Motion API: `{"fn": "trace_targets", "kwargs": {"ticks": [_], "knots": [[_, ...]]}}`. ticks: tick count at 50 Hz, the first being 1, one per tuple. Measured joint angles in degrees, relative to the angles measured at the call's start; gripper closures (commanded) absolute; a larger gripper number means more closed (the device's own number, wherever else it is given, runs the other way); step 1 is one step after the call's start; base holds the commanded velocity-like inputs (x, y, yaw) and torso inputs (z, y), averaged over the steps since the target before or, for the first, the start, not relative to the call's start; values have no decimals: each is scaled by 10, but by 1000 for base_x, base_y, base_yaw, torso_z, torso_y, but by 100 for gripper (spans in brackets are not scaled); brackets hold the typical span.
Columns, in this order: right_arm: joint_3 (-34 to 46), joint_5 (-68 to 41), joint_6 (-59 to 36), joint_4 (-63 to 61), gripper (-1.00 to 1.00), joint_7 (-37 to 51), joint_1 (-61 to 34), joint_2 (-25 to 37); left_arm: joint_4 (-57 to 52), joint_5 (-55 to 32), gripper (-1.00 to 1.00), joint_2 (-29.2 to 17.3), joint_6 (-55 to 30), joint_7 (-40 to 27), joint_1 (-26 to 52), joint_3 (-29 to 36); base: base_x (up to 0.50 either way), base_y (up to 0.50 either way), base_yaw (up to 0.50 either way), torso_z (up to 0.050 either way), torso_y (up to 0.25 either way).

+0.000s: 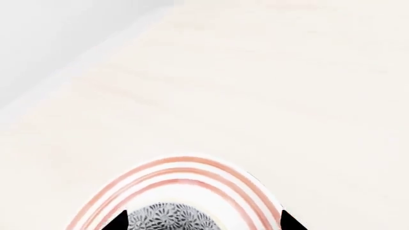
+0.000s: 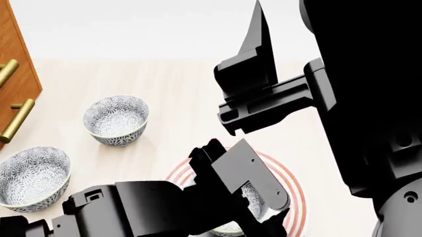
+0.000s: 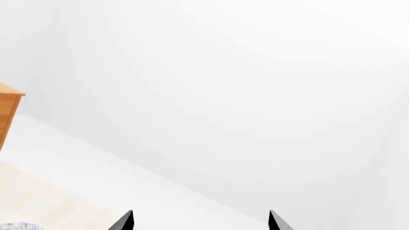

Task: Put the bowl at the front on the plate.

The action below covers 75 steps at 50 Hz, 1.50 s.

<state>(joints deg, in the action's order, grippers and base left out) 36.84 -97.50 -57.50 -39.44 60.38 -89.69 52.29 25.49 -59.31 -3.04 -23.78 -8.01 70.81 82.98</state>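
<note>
The plate (image 2: pixel 295 190), white with thin red rings, lies on the pale table near the front of the head view. The patterned bowl (image 2: pixel 256 200) sits on it, mostly hidden by my left arm. In the left wrist view the bowl (image 1: pixel 167 216) rests inside the plate's rings (image 1: pixel 185 170). My left gripper (image 1: pixel 204 221) hangs over it, open. Its dark fingertips (image 1: pixel 118 221) stand wide apart, the bowl nearer one of them. My right gripper (image 3: pixel 200 221) is raised high at the right, open and holding nothing, facing the blank wall.
Two more patterned bowls stand to the left, one further back (image 2: pixel 116 118) and one at the near left (image 2: pixel 29 175). A wooden cabinet (image 2: pixel 17 64) with brass handles borders the table's left. The raised right arm (image 2: pixel 356 98) fills the right of the head view.
</note>
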Motion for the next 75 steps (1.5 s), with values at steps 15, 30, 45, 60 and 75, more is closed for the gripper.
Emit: {"fn": "trace_targets", "kwargs": {"ticks": [15, 30, 45, 60, 75], "knots": [[-6, -9, 11, -18, -100, 13, 9, 13, 30, -29, -100, -21, 19, -4, 10, -44, 0, 0, 0, 0, 0], [-15, -16, 26, -38, -100, 25, 24, 30, 40, -42, -100, -46, 41, -13, 10, -74, 0, 0, 0, 0, 0], [-28, -23, 44, -60, -100, 39, 40, 57, 54, -38, -100, -79, 62, -45, 2, -93, 0, 0, 0, 0, 0], [-42, -12, 66, -76, -100, 39, 71, 82, 36, -39, -100, -114, 78, -74, -12, -107, 0, 0, 0, 0, 0], [-50, 5, 91, -95, -100, 41, 113, 101, -86, -43, -100, -184, 109, -143, -39, -131, 0, 0, 0, 0, 0]]}}
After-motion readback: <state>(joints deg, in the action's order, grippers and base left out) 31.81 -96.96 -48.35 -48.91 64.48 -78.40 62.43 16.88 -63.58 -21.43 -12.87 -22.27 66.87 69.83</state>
